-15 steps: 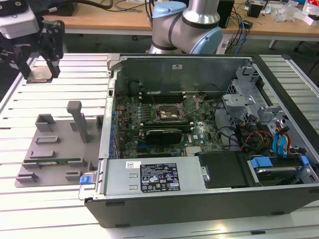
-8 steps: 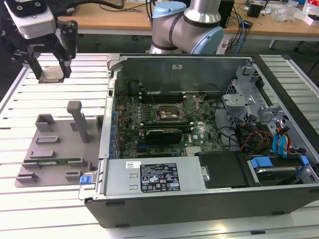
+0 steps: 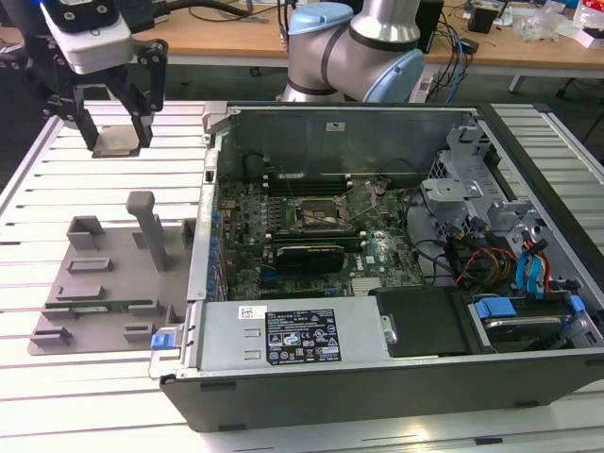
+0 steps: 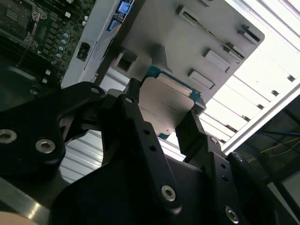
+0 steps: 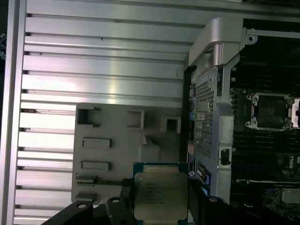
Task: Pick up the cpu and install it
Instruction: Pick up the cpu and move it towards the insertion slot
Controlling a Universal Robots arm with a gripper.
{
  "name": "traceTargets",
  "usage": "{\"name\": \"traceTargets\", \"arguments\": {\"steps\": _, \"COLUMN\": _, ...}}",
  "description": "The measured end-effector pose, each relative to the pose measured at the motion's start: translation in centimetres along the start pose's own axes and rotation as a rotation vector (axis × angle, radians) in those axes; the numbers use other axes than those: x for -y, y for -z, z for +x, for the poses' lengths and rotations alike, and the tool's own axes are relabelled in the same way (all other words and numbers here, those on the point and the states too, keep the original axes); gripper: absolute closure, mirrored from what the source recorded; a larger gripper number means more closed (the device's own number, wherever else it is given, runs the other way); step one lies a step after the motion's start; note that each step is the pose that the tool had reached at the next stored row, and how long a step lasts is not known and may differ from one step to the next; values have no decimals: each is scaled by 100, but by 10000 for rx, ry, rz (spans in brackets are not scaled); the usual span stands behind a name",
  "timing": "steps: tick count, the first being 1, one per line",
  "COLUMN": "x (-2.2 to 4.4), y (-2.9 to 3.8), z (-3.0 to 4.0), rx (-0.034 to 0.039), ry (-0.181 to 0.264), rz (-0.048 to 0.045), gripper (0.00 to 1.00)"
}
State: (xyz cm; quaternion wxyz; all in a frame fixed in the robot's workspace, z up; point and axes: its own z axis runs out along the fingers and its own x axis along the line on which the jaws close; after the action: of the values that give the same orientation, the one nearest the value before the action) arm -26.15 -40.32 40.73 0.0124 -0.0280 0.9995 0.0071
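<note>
step: pick-up judged done, install not yet done | gripper (image 3: pixel 117 140): fingers clenched on two opposite edges of the cpu (image 5: pixel 161 197) | cpu: apparently lifted above the slatted table (image 3: pixel 38 189), beside the grey fixture tray (image 3: pixel 104 283), well apart from the computer case (image 3: pixel 377 377) | need, as judged: chip level, squared to the open socket (image 3: pixel 326 215)

cpu (image 5: pixel 161 197) btm cut off by frame edge, first wrist view. Arm (image 3: pixel 354 42) top cut off, exterior view.
</note>
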Motion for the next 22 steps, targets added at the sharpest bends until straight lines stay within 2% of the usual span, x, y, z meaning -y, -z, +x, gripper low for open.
{"name": "traceTargets", "arguments": {"steps": 9, "x": 11, "y": -5, "z": -197, "rx": 0, "ry": 1, "rz": 0, "gripper": 45}}
{"name": "traceTargets", "arguments": {"steps": 18, "x": 20, "y": -8, "z": -348, "rx": 0, "ry": 1, "rz": 3, "gripper": 45}}
{"name": "traceTargets", "arguments": {"steps": 21, "x": 27, "y": -12, "z": -479, "rx": -1, "ry": 1, "rz": 20, "gripper": 45}}
{"name": "traceTargets", "arguments": {"steps": 22, "x": 28, "y": -13, "z": -504, "rx": -2, "ry": 1, "rz": 22, "gripper": 45}}
